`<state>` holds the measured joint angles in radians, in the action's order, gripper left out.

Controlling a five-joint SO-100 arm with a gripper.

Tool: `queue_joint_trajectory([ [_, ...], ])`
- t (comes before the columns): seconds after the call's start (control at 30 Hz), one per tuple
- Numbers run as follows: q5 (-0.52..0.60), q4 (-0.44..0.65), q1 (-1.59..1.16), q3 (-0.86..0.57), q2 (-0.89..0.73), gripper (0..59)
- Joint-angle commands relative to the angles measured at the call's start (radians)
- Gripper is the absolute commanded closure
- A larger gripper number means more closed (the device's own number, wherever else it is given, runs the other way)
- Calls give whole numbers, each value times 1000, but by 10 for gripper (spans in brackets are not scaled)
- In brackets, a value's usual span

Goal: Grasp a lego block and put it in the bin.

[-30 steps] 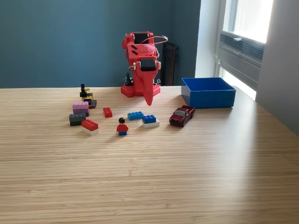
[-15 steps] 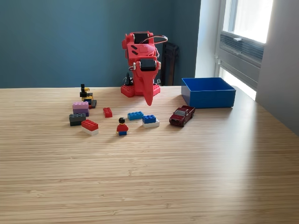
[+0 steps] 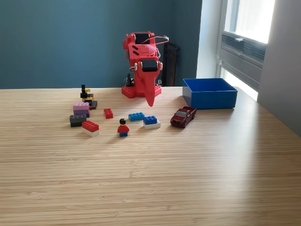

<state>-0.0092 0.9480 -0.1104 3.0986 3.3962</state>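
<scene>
My red arm stands folded at the back of the table, and its gripper (image 3: 151, 101) points down, shut and holding nothing, a little above the wood. Lego pieces lie in front of it: a blue brick (image 3: 136, 116), a blue-on-white brick (image 3: 151, 122), a small red brick (image 3: 108, 113), a red-on-white brick (image 3: 90, 127), a pink and purple stack (image 3: 81, 109) and a dark grey brick (image 3: 77, 119). The blue bin (image 3: 209, 92) sits at the exterior view's right, apart from the gripper.
A lego minifigure (image 3: 123, 128) stands in front of the bricks. A dark red toy car (image 3: 183, 116) is parked between the bricks and the bin. A small black and yellow lego build (image 3: 86, 96) sits at the back left. A window wall runs along the right.
</scene>
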Motion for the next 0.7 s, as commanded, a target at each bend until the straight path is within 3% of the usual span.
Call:
queue_joint_trajectory([
  [0.03, -5, -17, -9, 3, 25, 585],
  [0.3, -43, -17, -48, 3, 25, 585],
  [0.47, 11, -21, -66, -18, 23, 585],
  [0.6, 48, -2, -54, -115, -3, 584],
  [0.7, 72, 63, -43, -230, -123, 583],
])
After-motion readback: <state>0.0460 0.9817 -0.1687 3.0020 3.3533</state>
